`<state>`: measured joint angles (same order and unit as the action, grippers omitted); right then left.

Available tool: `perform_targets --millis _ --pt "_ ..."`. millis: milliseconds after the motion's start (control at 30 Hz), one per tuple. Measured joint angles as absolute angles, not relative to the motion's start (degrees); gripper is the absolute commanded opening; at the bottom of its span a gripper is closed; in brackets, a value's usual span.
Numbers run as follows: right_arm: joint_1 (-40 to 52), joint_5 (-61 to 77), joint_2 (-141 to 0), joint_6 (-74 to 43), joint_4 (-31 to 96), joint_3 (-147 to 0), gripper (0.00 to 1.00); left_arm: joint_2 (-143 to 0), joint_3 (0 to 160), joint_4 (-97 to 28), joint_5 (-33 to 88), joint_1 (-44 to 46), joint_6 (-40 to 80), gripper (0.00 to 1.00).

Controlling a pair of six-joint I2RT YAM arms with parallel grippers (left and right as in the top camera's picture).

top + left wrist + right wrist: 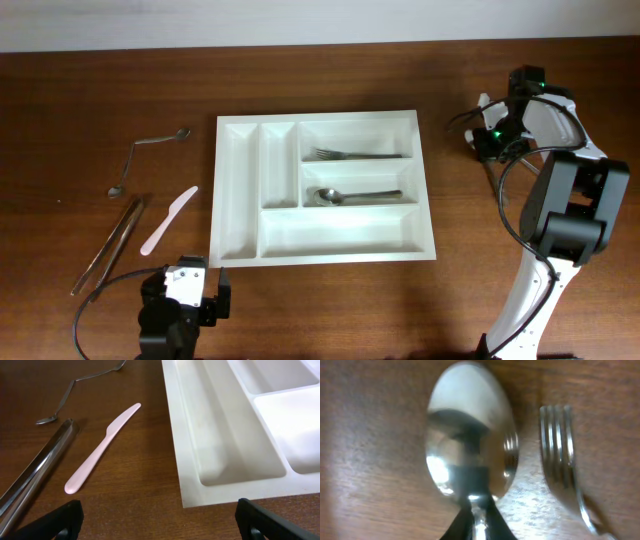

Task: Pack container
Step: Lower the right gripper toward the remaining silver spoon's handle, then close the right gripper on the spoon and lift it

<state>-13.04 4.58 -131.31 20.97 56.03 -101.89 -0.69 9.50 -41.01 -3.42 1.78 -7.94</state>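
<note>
the tray [238, 190] lies mid-table. the left gripper [160, 521] hangs spread wide near its corner. the right gripper [477, 527] seems pinched on a spoon [467, 435], though the view is blurred. so thin a hold could let it swivel or slip and snag the fork [559, 445] just beside.

Overhead looks straight down on the whole desk [100, 80]. Left wrist, low, faces the container's [177, 435] corner, shared with overhead. Right wrist looks close-up at a spoon [467, 435].
</note>
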Motion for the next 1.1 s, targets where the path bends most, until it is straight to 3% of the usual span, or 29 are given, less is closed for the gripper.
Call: perform_targets --millis 600,1100 --pt "-13.02 5.69 -131.55 19.51 58.96 -103.42 0.04 -0.69 9.50 -41.01 -3.42 1.78 -7.94 0.99" --pt "-12.95 8.67 -131.85 19.49 67.90 -118.80 0.04 -0.69 9.50 -41.01 -3.42 1.78 -7.94 0.99"
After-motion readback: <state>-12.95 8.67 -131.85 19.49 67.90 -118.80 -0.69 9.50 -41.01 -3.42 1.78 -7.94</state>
